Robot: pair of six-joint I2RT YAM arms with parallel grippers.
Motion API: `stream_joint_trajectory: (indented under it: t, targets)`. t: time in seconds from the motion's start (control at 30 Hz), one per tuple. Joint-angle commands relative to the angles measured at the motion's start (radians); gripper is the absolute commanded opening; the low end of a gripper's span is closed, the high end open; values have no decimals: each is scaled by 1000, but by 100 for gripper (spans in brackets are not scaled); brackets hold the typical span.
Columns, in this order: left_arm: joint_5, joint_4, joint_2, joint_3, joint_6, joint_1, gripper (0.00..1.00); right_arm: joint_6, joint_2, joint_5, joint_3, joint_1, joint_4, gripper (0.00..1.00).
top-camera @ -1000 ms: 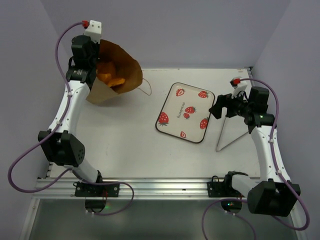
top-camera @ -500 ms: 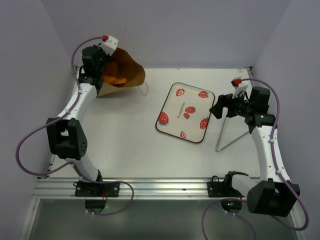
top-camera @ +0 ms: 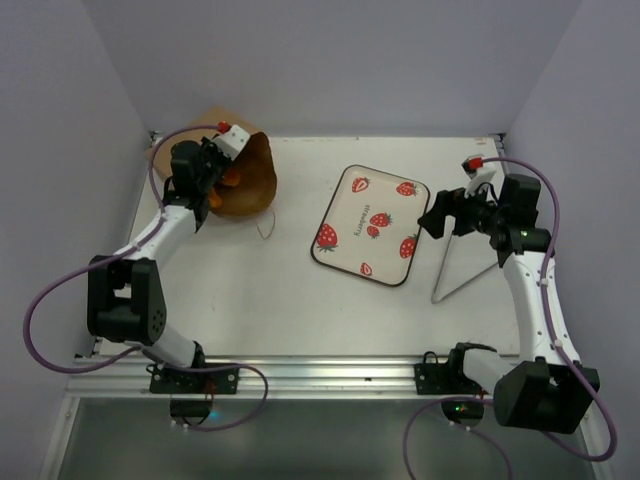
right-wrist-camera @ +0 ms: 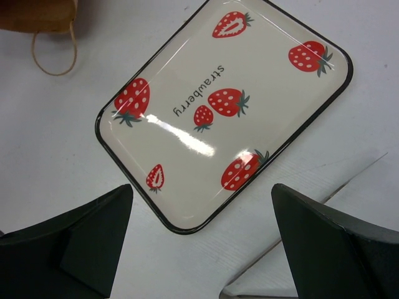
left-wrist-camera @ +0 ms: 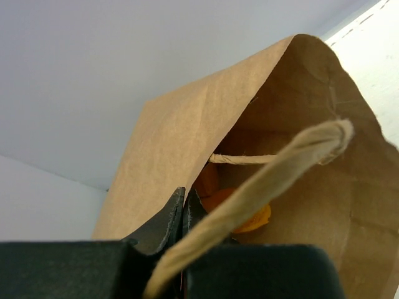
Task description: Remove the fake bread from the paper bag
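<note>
The brown paper bag (top-camera: 252, 180) is at the table's back left, tipped with its mouth toward the camera. Orange fake bread (top-camera: 229, 181) shows inside it. My left gripper (top-camera: 207, 172) is shut on the bag's rim. In the left wrist view the black fingertips (left-wrist-camera: 181, 202) pinch the paper bag's edge (left-wrist-camera: 187, 137), a string handle (left-wrist-camera: 268, 180) crosses in front, and orange bread (left-wrist-camera: 252, 217) lies deep inside. My right gripper (top-camera: 436, 213) is open and empty, just right of the tray; in the right wrist view it (right-wrist-camera: 201, 190) hovers over the tray's corner.
A strawberry-print tray (top-camera: 340, 205) lies at centre right, seen also in the right wrist view (right-wrist-camera: 274, 93). A thin wire triangle (top-camera: 452, 272) lies under the right arm. A string handle loop (top-camera: 266, 226) trails on the table. Purple walls close in at the back and sides.
My left arm has swung the bag down and nearer, tipping it so its mouth now faces more forward. The right arm has not moved.
</note>
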Motion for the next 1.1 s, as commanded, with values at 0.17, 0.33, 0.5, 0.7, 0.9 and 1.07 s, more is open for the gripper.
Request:
stream_joint_trajectory:
  t: [0.17, 0.33, 0.5, 0.7, 0.9, 1.07]
  targets:
    - [106, 60, -72, -35, -153, 7, 0, -38, -12, -87, 9, -7, -38, 99]
    - [203, 6, -94, -59, -358, 7, 0, -110, 7, -119, 35, -6, -107, 99]
    - [289, 6, -120, -124, -457, 4, 0, -120, 11, -136, 39, -6, -113, 99]
    - [281, -34, -106, -130, -544, 4, 14, -142, 25, -133, 44, -7, -130, 99]
    - [277, -82, -115, -107, -566, 4, 31, -229, 39, -62, 70, -7, -207, 99]
    - [267, -83, -167, -130, -595, 0, 81, -236, 48, 169, 90, -7, -221, 99]
